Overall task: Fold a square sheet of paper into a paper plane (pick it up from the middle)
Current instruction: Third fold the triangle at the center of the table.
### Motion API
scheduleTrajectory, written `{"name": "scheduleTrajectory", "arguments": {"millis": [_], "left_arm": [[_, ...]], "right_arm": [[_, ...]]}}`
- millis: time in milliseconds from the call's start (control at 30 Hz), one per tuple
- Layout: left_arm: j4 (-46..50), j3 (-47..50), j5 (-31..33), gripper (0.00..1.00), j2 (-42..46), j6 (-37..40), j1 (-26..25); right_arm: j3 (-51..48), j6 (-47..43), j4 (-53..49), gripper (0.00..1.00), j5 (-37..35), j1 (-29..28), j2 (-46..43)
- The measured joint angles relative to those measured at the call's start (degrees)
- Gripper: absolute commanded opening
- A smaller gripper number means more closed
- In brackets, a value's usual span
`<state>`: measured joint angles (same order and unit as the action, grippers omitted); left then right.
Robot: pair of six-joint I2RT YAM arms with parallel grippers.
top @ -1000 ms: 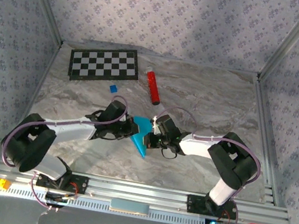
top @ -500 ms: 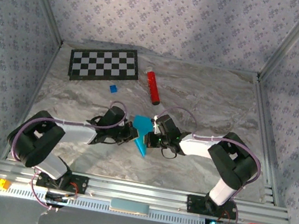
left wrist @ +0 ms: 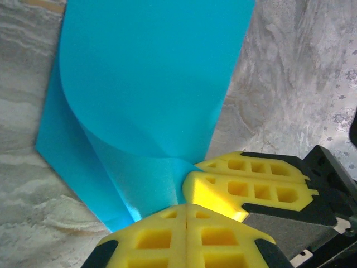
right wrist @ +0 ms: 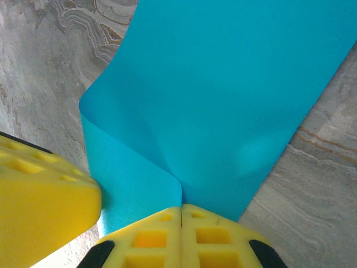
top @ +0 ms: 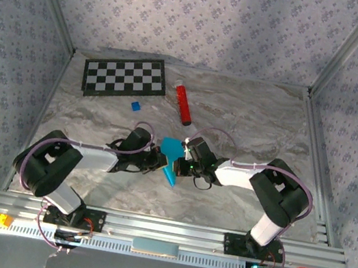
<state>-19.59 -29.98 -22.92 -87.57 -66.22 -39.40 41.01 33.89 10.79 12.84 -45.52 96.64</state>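
Marbled counter, walled on three sides, checkerboard at far left. Both arms reach inward and meet mid-counter over the cyan sheet of paper. Sheet is partly folded: a loose curled flap rises over a flat layer whose point aims at the near edge. Left pincer is closed tight, nipping the sheet where the curl narrows. Right pincer is likewise closed on it from the other side, and the two sets of yellow pads sit just beside each other. Judged handling: thin, light, limp and a bit slick. It bows in a soft curve instead of creasing, so opposed pulls could tear or crumple it. Best taken at an edge close to the intended crease and pressed flat against the counter. The paper under the pads is hidden, the layer count in each grip cannot be told, and the wrist views cut off the sheet's far edge. Red cylinder and small blue block lie farther back, well apart from the sheet.
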Motion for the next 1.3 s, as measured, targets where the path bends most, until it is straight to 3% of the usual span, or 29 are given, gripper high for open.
{"name": "scheduleTrajectory", "arguments": {"millis": [967, 1300], "left_arm": [[0.02, -1.46, 1.14, 0.00, -5.62, 3.63, -0.07], [-1.62, -0.61, 1.70, 0.00, -5.60, 3.63, -0.39]], "right_arm": [[0.24, -0.35, -0.50, 0.00, 0.00, 0.02, 0.00], [2.43, -1.75, -9.77, 0.35, 0.44, 1.95, -4.79]]}}
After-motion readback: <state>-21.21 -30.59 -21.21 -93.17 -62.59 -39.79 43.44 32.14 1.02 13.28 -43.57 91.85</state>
